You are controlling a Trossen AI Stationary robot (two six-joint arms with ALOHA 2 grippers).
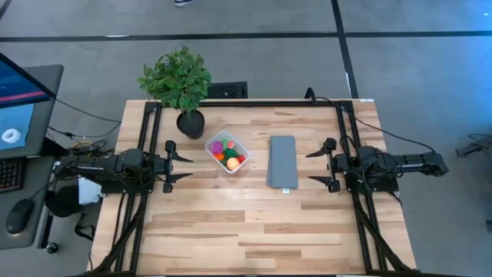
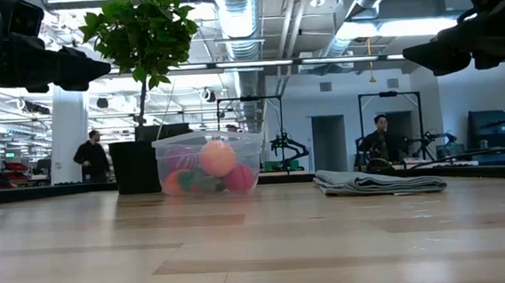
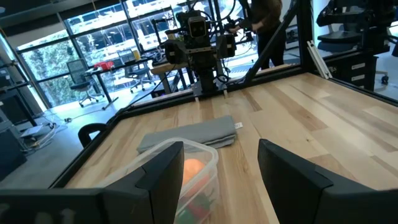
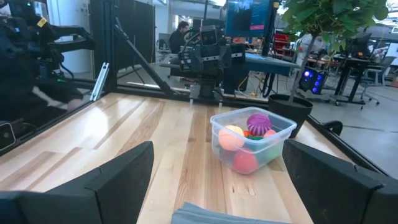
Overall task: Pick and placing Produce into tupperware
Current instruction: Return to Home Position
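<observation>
Clear rounded-square plastic tub point(image 4: 275, 148) on the pale wood table point(image 1: 231, 223), holding smooth round toy produce point(image 4: 233, 138) and a spiky purple ball point(image 4: 258, 120), grey slab point(image 1: 282, 161) beside it, left gripper point(image 1: 191, 167) half open and right gripper point(image 1: 308, 168) spread wide, both empty

My overhead feed shows the tabletop point(image 1: 254, 223) in pale wood, its planks striped cream and honey-tan, edged by black frame rails point(image 1: 231, 102). The tupperware point(image 4: 216, 124) is clear, colourless plastic. The produce point(image 4: 245, 144) shows through it: 1 spiky purple ball point(image 4: 258, 120), 1 peach-orange ball point(image 4: 231, 138), 1 pinkish-red piece point(image 4: 244, 162), a small orange piece point(image 4: 268, 132) and a hint of green low against the wall. The folded cloth point(image 1: 282, 161) is plain mid-grey. The potted plant point(image 1: 177, 77) has bright green leaves above a black pot point(image 1: 191, 123). The left gripper point(image 1: 188, 167) and right gripper point(image 1: 310, 168) are both matte black. The floor point(image 1: 400, 69) is grey, crossed by dark lines.
</observation>
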